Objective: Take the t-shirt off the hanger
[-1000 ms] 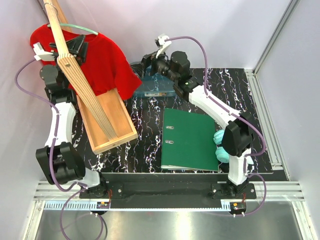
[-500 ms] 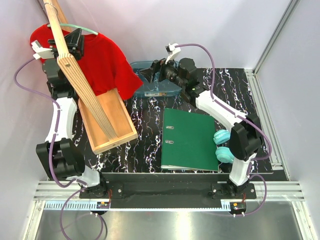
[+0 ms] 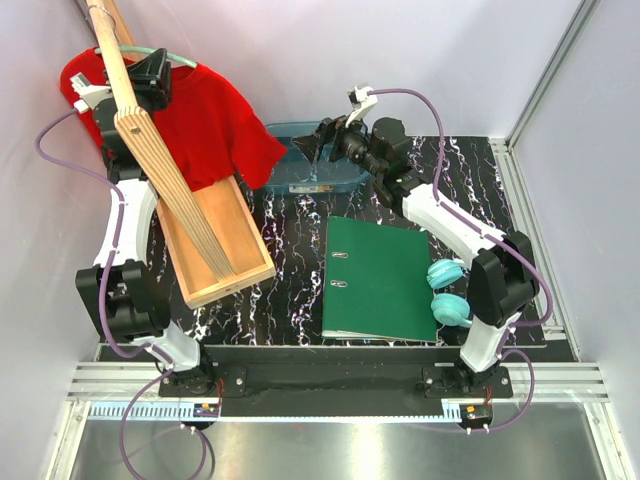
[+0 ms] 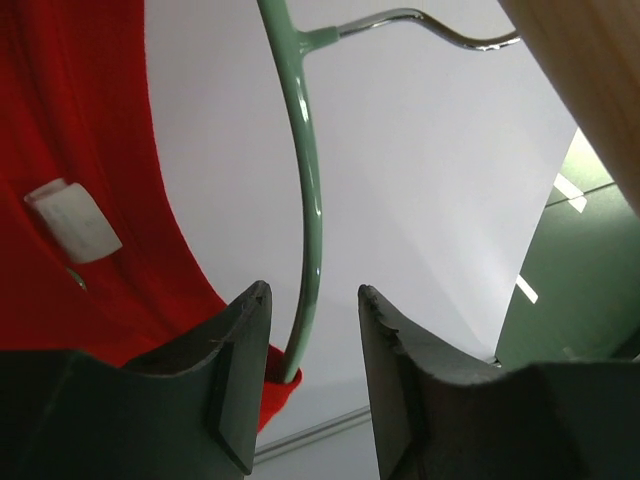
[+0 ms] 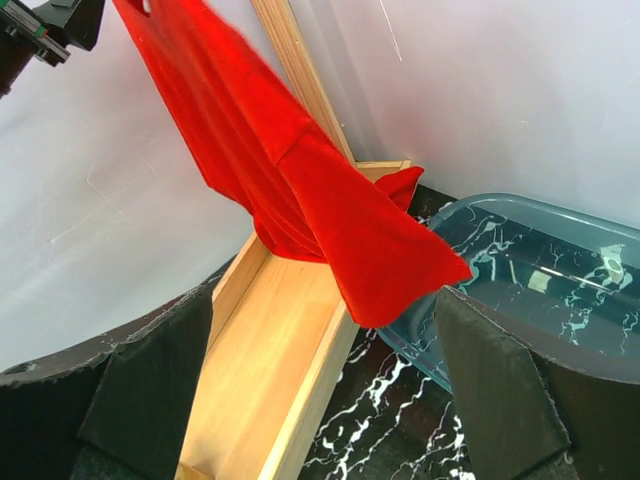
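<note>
The red t-shirt (image 3: 215, 125) hangs on the mint-green hanger (image 3: 165, 55) at the top of the plywood stand (image 3: 150, 145), back left. My left gripper (image 3: 153, 68) is open at the shirt's collar. In the left wrist view the hanger's arm (image 4: 312, 220) runs between the open jaws of that gripper (image 4: 315, 305) without being clamped. The shirt (image 4: 90, 130), its white label (image 4: 70, 218) and the metal hook (image 4: 420, 18) show there too. My right gripper (image 3: 307, 146) is open and empty beside the hanging sleeve (image 5: 370, 245), which it faces (image 5: 322, 305).
The stand's wooden tray (image 3: 215, 240) lies under the shirt. A clear blue container (image 3: 315, 168) sits behind the right gripper. A green binder (image 3: 380, 280) and teal headphones (image 3: 447, 292) lie at the front right. Walls close in at the left and back.
My left gripper has moved level to the hanger's neck at the collar. My right arm has swung right and lower, its gripper still open near the sleeve.
</note>
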Controlling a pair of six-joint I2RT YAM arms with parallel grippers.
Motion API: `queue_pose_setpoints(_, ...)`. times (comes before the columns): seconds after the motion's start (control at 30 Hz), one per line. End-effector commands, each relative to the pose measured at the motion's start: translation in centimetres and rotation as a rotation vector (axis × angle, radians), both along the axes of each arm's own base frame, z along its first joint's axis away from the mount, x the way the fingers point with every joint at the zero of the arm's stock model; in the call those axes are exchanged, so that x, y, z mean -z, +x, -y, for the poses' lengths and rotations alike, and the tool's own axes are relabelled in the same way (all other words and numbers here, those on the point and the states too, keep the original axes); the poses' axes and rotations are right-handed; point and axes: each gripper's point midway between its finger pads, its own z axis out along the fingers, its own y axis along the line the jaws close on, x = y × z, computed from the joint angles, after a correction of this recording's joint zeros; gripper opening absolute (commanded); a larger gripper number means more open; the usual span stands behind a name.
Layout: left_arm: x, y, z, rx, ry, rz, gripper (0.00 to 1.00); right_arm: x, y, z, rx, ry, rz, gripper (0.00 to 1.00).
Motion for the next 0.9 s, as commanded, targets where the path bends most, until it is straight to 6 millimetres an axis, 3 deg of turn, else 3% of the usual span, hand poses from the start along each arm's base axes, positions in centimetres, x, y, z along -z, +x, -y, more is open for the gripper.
queue_pose_setpoints(0.0, -2.4, -0.6, -0.5, -0.053, 0.009, 0.067, 0.43, -4.4, -1.3, 1.4, -0.002, 0.060, 0.090, 1.00)
queue_pose_setpoints(0.33, -3.5, 0.6, -0.3, -0.053, 0.035, 0.086, 0.34, -4.9, -1.8, 2.8, 0.012, 0.062, 0.096, 1.00)
queue_pose_setpoints(0.43, -4.0, 0.6, -0.1, -0.055, 0.045, 0.101, 0.23, -5.1, -2.1, 2.9, 0.009, 0.065, 0.099, 1.00)
queue_pose_setpoints(0.47, -4.3, 0.5, -0.1, -0.057, 0.050, 0.111, 0.14, -5.2, -2.3, 3.1, 0.007, 0.066, 0.100, 1.00)
queue_pose_setpoints(0.53, -4.6, 0.4, -0.1, -0.058, 0.063, 0.125, 0.10, -5.2, -2.4, 3.2, 0.007, 0.064, 0.098, 1.00)
queue_pose_setpoints(0.57, -4.9, 0.4, 0.1, -0.057, 0.074, 0.147, 0.01, -5.5, -2.6, 3.3, 0.006, 0.065, 0.103, 1.00)
queue_pose_setpoints(0.87, -5.9, -0.2, 2.3, -0.054, 0.184, 0.196, 0.00, -6.2, -3.1, 4.0, 0.005, 0.065, 0.117, 1.00)
